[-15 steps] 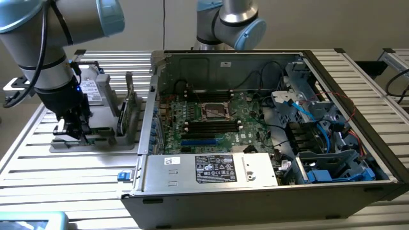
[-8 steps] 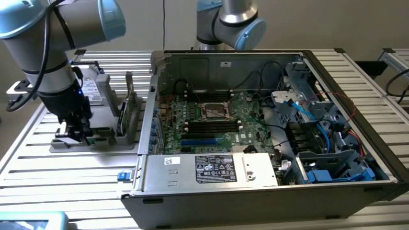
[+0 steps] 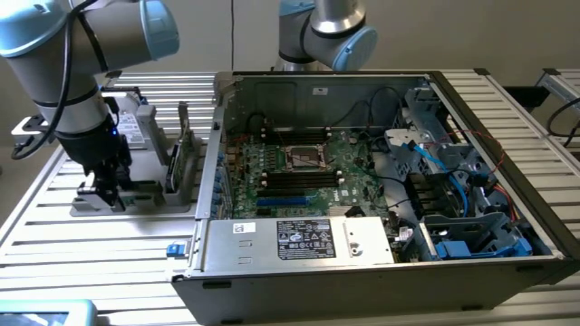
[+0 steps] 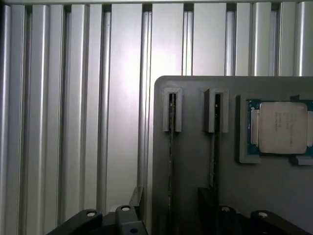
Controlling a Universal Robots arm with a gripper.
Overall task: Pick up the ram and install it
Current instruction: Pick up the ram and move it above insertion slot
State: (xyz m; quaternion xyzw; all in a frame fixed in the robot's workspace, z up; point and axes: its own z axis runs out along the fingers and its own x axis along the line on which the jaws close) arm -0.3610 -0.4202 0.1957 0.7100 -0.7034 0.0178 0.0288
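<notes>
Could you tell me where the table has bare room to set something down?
The table is bare at the exterior view's lower left, in front of the grey tray, and at its upper right, beside the computer case. The tray, under the gripper, and the case's inside are crowded.

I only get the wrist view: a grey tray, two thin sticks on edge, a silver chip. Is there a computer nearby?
Observer: Yes, an open case lies beside the tray, to the exterior view's right.
Operator: What's inside it?
Observer: A green motherboard, face up.
Operator: And where is the arm's grabbing end?
Observer: The pincer hangs over the tray's side farthest from the case.
</notes>
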